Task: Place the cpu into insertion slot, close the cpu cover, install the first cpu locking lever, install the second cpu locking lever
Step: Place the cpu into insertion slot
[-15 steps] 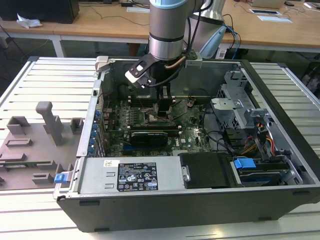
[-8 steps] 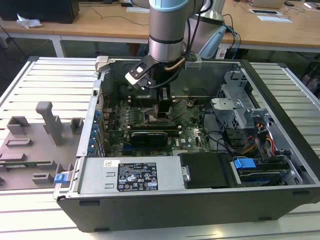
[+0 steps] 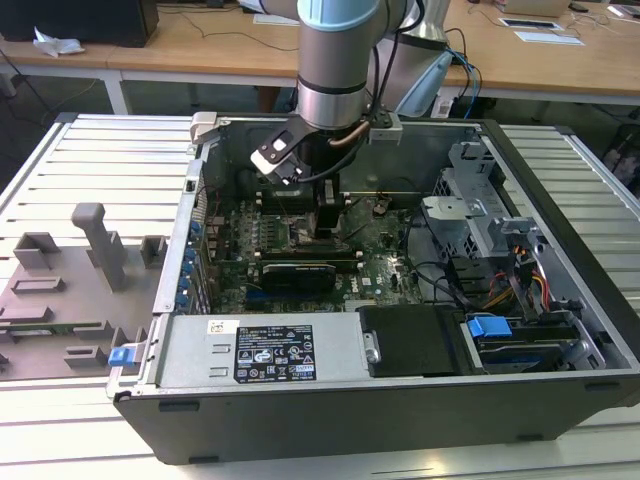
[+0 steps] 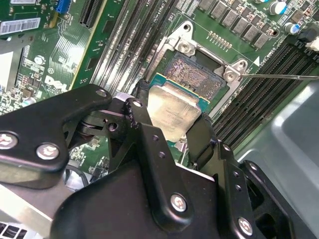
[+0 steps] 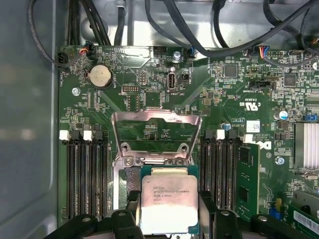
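Note:
The cpu, a flat square chip with a dull silver top, sits between my gripper's black fingers, which are shut on its two sides. It hangs partly over the insertion slot, whose dark pin field shows beyond the chip's far edge; whether the chip rests in the slot I cannot tell. In the first wrist view the cpu lies just before the cpu cover, a silvery frame swung open and standing up. A thin metal locking lever sticks out beside the socket. In the exterior view my gripper reaches down into the open computer case.
Long black memory slots flank the socket on both sides. A black graphics card, the power supply, a drive cage and loose cables crowd the case. A grey fixture tray lies at the exterior view's left.

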Available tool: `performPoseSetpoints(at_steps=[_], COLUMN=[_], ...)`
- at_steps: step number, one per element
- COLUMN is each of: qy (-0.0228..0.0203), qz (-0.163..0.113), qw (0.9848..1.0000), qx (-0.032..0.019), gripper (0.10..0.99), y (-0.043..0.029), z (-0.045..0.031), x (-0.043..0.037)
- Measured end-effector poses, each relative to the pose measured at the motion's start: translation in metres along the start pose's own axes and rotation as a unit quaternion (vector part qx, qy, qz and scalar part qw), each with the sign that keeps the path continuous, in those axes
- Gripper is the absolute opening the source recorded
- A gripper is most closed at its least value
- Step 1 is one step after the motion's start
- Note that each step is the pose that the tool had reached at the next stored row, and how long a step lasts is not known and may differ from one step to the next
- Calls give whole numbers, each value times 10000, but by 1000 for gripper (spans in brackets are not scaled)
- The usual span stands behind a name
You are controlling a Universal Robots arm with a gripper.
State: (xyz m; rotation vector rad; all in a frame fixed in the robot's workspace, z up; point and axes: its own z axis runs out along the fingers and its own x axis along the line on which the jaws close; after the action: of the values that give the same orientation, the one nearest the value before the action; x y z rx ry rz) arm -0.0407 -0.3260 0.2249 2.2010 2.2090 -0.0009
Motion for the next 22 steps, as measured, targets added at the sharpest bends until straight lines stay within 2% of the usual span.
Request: performPoseSetpoints(at_steps=[9, 15, 18, 22], qy=[-1, 13, 19, 18], qz=[1, 0, -2, -4], qw=[10000, 10000, 10000, 10000], qx=[0, 0, -1, 0], gripper=[541, 541, 541, 541], y=[-3, -96, -104, -106], z=[111, 119, 131, 186], x=[15, 44, 67, 81])
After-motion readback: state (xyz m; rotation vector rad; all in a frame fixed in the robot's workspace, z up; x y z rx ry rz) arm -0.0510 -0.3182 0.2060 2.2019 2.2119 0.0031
